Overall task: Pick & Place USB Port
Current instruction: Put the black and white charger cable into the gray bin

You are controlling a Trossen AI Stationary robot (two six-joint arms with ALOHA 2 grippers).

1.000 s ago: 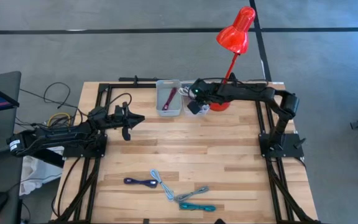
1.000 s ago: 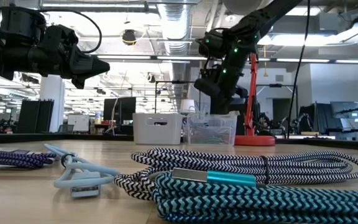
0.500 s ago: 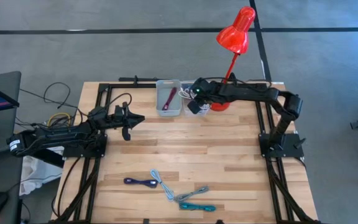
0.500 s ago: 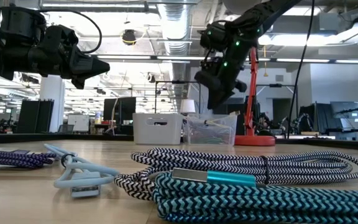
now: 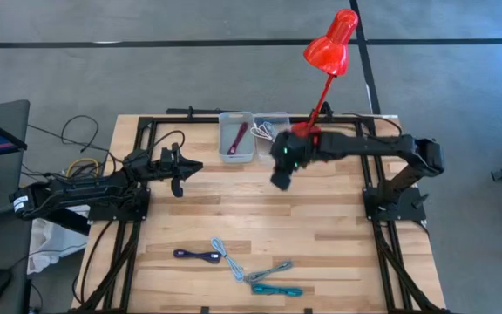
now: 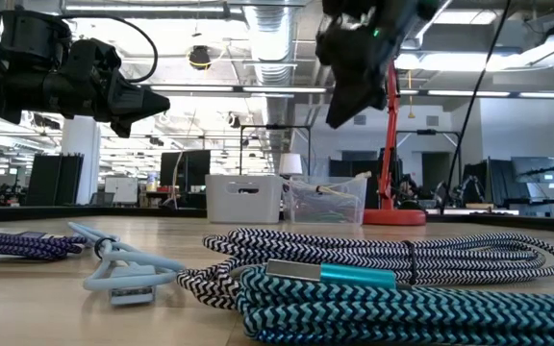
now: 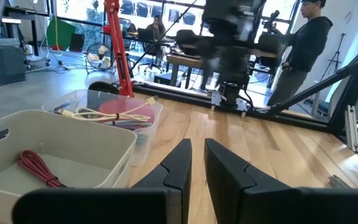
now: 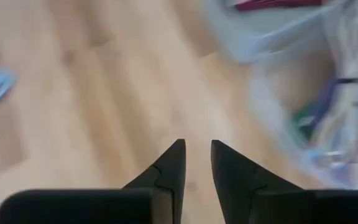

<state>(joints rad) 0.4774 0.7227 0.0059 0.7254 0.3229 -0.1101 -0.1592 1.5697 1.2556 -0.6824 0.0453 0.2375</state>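
USB cables point(image 5: 238, 267) lie bundled at the near edge of the surface point(image 5: 321, 218), awaiting pickup. Your right gripper point(image 5: 280, 180) hangs empty near the far bins point(image 5: 236, 139), jaws slightly parted. Your left gripper point(image 5: 184, 168) waits at the left, jaws likewise narrowly apart, holding nothing.

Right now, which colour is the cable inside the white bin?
Dark red. The cable in the white bin shows best in the left wrist view.
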